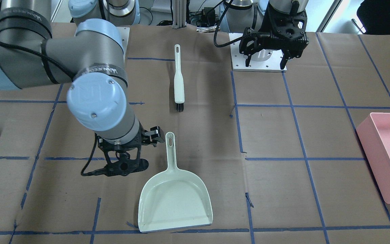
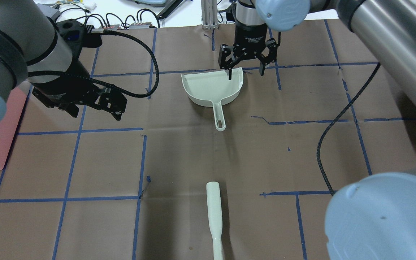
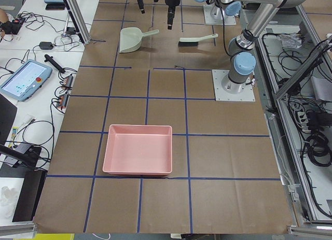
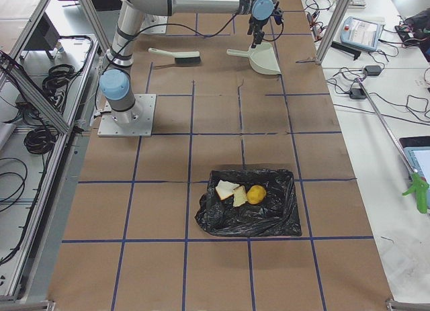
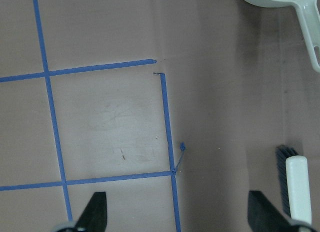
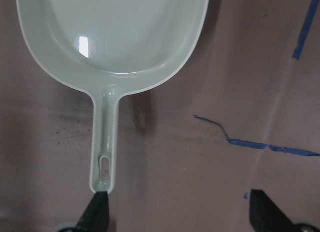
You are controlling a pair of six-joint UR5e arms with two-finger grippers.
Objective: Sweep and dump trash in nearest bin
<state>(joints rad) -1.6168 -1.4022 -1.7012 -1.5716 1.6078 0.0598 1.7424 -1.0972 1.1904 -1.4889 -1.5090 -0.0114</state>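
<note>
Right gripper [image 2: 246, 75] wide open, empty, near dustpan [image 2: 211, 86]; left gripper [image 1: 265, 64] also wide open, empty, but away from dustpan.

A band of bare brown paper table cover [image 1: 208, 135] separates the white-handled, black-bristled brush [image 1: 178, 79] from the pale green plastic dustpan [image 1: 176, 200]. The dustpan's handle lies well below the wide-spread right gripper [image 2: 246, 72]. The pink rectangular plastic bin [image 3: 138, 156] and the black plastic bag [image 4: 269, 220] occupy opposite table ends, well apart from both tools.
</note>
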